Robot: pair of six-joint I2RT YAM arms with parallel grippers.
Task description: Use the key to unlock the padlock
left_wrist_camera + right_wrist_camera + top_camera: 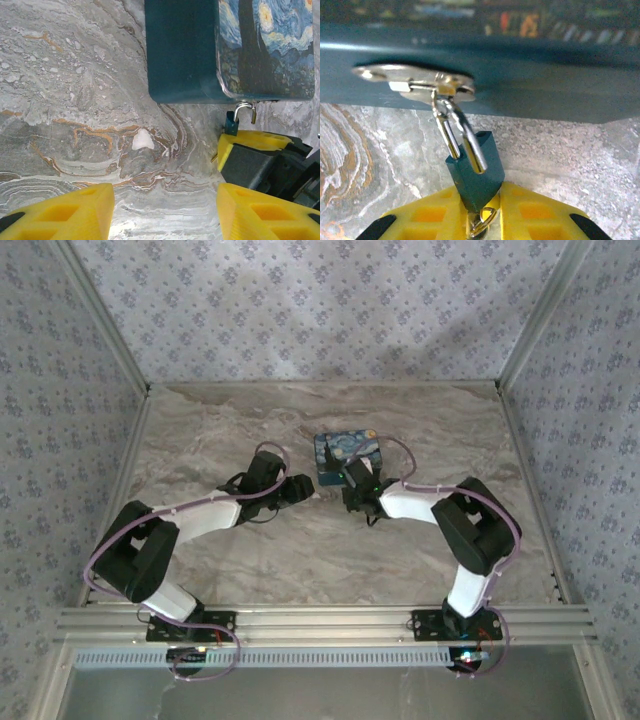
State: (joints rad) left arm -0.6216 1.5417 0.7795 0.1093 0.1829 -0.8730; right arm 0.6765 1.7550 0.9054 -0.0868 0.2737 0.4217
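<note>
The padlock (475, 172), teal body, silver shackle, hung from the hasp (415, 82) of the painted tin (182, 50) on the marbled worktop (75, 100). My right hand (481, 202) was clamped on its body; my left hand (165, 210) stood apart nearby, holding nothing.

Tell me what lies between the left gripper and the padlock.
Just bare marble tabletop, in the left wrist view, from the left gripper up to the padlock, which sits at the right gripper's fingers.

You've got floral-print walls (320, 300) on 3 sides, alu corner posts (100, 312), grey marbled tabletop (220, 420) w/ orange veins; soft, even light.
</note>
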